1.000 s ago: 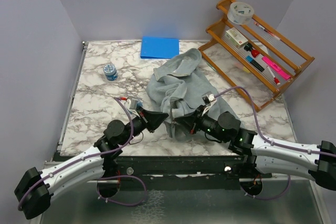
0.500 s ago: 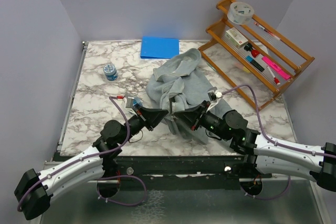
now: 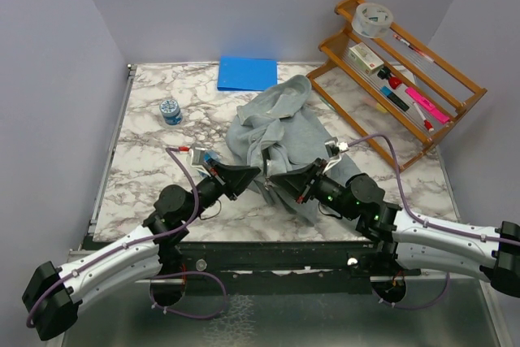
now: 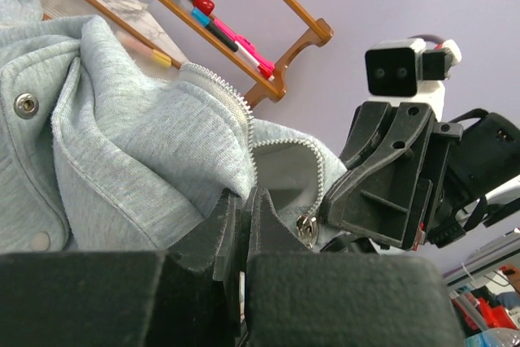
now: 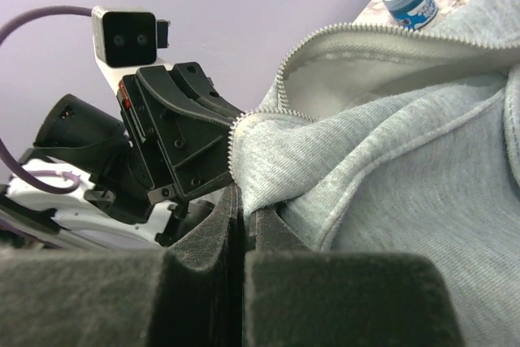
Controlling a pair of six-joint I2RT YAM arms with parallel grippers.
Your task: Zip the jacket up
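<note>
The light grey-green jacket (image 3: 280, 123) lies crumpled on the marble table, its front open. My left gripper (image 3: 257, 173) and right gripper (image 3: 270, 181) meet tip to tip at its near hem, lifted well off the table. In the left wrist view the left gripper (image 4: 244, 205) is shut on the jacket's (image 4: 138, 152) zipper edge. The metal zipper slider (image 4: 306, 229) hangs just right of it, beside the right gripper (image 4: 390, 176). In the right wrist view the right gripper (image 5: 242, 194) is shut on the other toothed edge of the jacket (image 5: 382, 160).
A flat blue folder (image 3: 247, 73) lies at the back. A small blue-lidded jar (image 3: 170, 110) stands at the left. A wooden rack (image 3: 439, 111) with markers and a tape roll (image 3: 373, 19) stands at the back right, close to the jacket.
Both grippers have moved slightly up and away from the near edge, lifting the jacket's near hem with them. The right gripper has turned a little.
</note>
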